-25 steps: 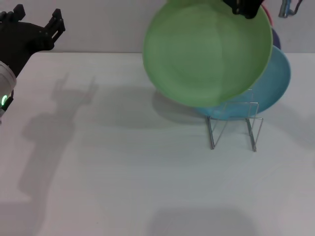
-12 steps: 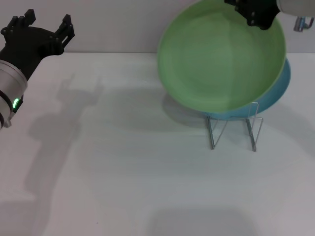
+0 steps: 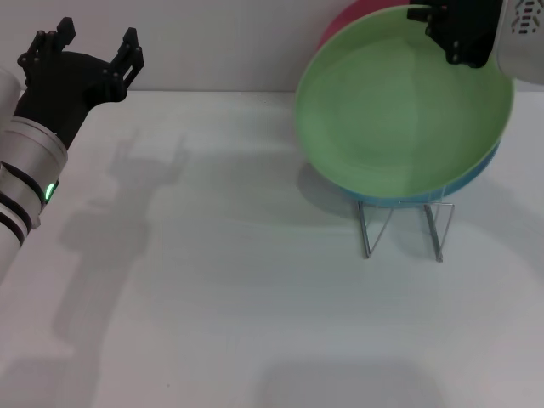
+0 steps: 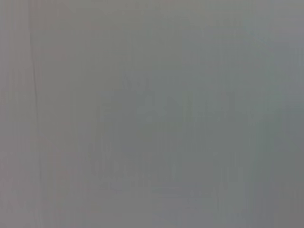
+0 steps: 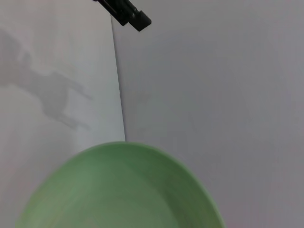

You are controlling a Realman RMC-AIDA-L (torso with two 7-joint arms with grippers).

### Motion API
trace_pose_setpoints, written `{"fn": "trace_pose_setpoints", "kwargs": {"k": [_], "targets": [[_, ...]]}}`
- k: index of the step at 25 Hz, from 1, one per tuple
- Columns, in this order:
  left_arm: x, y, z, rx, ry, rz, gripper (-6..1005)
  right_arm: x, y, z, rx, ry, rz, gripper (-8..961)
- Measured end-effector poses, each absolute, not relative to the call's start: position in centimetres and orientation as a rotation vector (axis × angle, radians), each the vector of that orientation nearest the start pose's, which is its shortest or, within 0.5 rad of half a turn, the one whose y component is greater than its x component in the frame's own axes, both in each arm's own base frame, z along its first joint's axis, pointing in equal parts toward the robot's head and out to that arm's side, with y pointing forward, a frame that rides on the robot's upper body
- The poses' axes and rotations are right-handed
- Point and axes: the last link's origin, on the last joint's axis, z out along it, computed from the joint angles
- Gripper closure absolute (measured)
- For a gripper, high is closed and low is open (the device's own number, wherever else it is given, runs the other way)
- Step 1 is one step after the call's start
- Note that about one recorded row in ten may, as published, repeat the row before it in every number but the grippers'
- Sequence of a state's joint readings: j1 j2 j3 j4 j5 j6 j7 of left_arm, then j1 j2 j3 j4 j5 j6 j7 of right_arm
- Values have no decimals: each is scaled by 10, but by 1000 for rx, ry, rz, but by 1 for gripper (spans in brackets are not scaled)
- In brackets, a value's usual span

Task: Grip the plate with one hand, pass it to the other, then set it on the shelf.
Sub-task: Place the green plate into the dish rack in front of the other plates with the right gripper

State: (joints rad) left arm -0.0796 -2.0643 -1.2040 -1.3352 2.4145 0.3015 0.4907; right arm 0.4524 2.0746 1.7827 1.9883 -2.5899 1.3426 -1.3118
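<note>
The light green plate hangs tilted, held by its upper rim in my right gripper at the top right of the head view. It is just above and in front of the wire shelf. Its rim also shows in the right wrist view. A turquoise-blue plate stands in the shelf behind it, and a pink-red plate edge shows further back. My left gripper is open and empty, raised at the far left; part of it shows in the right wrist view.
The white table spreads in front of the shelf, with a pale wall behind. The left wrist view shows only a blank grey surface.
My right gripper has carried the green plate to the right and slightly down, over the shelf, uncovering a pink-red plate behind. My left arm has shifted slightly right.
</note>
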Motion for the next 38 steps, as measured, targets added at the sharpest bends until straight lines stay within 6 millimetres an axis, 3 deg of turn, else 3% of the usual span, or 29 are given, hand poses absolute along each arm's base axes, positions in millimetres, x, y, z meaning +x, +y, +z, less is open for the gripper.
{"fn": "trace_pose_setpoints", "kwargs": {"k": [14, 25, 28, 33, 38], "targets": [[-195, 348, -2, -1720, -481, -638, 231, 92, 337, 92, -2267, -523, -357, 924], [-193, 352, -10, -1748, -474, -628, 231, 109, 333, 89, -2267, -451, -406, 924], [-192, 355, -12, -1756, -470, -627, 231, 113, 331, 85, -2259, -433, -449, 889], [-190, 360, -17, -1771, -464, -620, 231, 119, 329, 79, -2265, -404, -489, 696], [-191, 362, -21, -1781, -469, -618, 231, 125, 324, 74, -2281, -387, -518, 593]]}}
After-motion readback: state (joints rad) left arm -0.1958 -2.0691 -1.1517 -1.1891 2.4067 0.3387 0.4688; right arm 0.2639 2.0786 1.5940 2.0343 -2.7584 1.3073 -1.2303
